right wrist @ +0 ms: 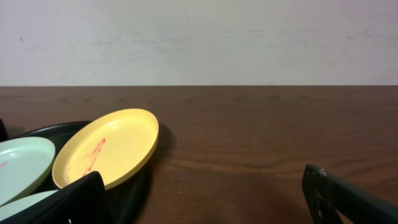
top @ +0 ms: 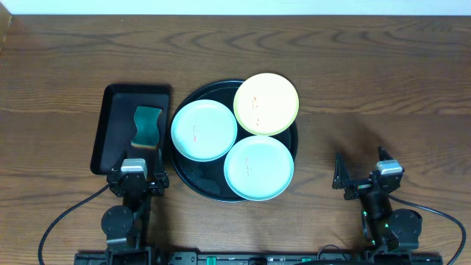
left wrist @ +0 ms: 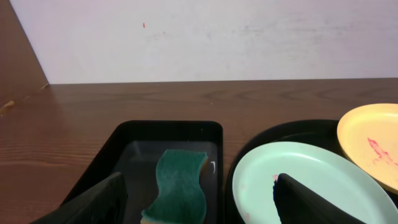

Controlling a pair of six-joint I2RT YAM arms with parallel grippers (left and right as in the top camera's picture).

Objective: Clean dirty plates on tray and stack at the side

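Three plates sit together on the round black tray (top: 193, 181) at mid-table: yellow plate (top: 266, 103) at the far right, one mint plate (top: 204, 129) at the left, second mint plate (top: 258, 167) nearest the robot. All three crowd each other, edges meeting or slightly overlapping; the order of overlap is unclear. The yellow plate lies tilted, its outer edge riding over the tray's raised rim, as the right wrist view shows. Reddish smears are plain on the yellow plate; fainter marks show at the centre of both mint plates. Nothing is stacked at the side yet. Left of the round tray, just beside it, lies a rectangular black tray (top: 116, 104) holding a green sponge (top: 147, 126) toward its right side; the sponge lies flat and has a wavy outline. Left gripper (top: 137, 175) hovers at the near end of the rectangular tray, fingers spread wide, nothing between them. Right gripper (top: 362, 177) is over bare wooden table (top: 383, 81), well apart from the plates, fingers likewise spread wide and empty. Neither gripper touches a plate or the sponge.
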